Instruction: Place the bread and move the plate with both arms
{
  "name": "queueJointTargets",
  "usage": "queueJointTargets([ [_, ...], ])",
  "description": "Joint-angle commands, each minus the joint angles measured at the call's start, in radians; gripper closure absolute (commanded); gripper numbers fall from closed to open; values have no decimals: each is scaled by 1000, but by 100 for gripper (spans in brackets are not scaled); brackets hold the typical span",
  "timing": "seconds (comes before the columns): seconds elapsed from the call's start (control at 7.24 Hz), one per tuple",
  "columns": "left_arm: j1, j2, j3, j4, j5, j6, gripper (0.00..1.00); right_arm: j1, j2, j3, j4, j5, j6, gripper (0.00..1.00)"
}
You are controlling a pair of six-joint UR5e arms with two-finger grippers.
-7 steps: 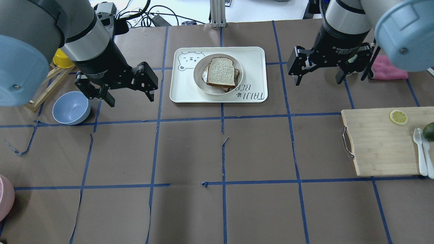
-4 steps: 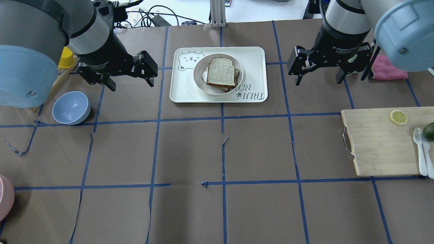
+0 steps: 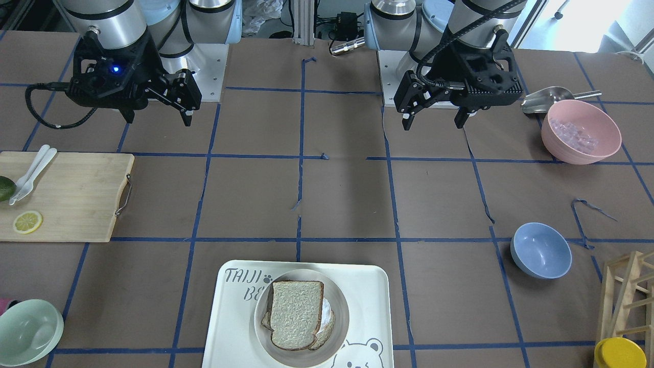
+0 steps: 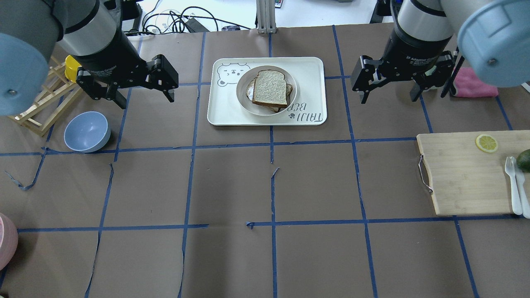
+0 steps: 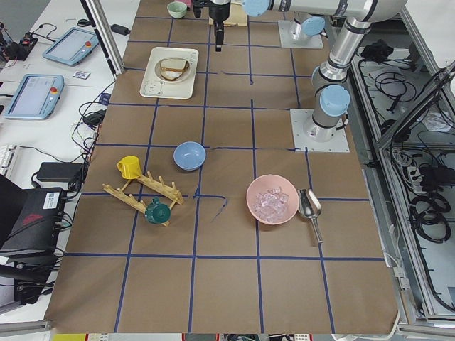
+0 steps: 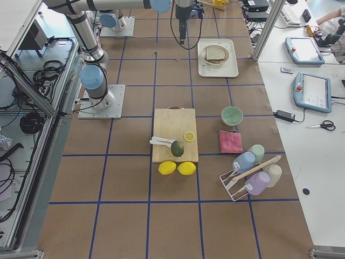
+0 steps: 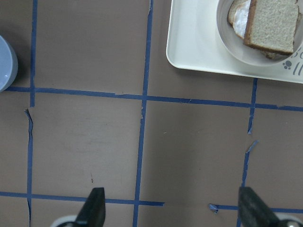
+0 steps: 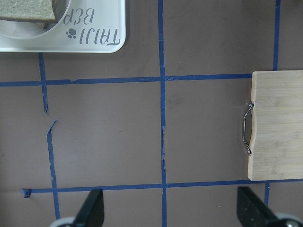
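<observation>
The bread lies on top of another slice with egg white showing, on the round off-white plate. The plate sits on the white "TAIJI BEAR" tray. The front-facing view shows the bread, the plate and the tray. My left gripper is open and empty, hovering left of the tray. My right gripper is open and empty, hovering right of the tray. The left wrist view shows the bread at its upper right.
A blue bowl sits near the left gripper, with a wooden rack and a yellow cup beside it. A cutting board with a lemon slice, cutlery and an avocado lies at right. A pink bowl stands near the robot's left base.
My left gripper has moved farther from the robot and to the left, away from the tray, staying open. The right arm, bread and plate have not moved.
</observation>
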Motion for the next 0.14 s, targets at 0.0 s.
queueJointTargets([
  [0.0,3,2,1,-3,0,0,0,0,-1,0,6,1,1,0],
])
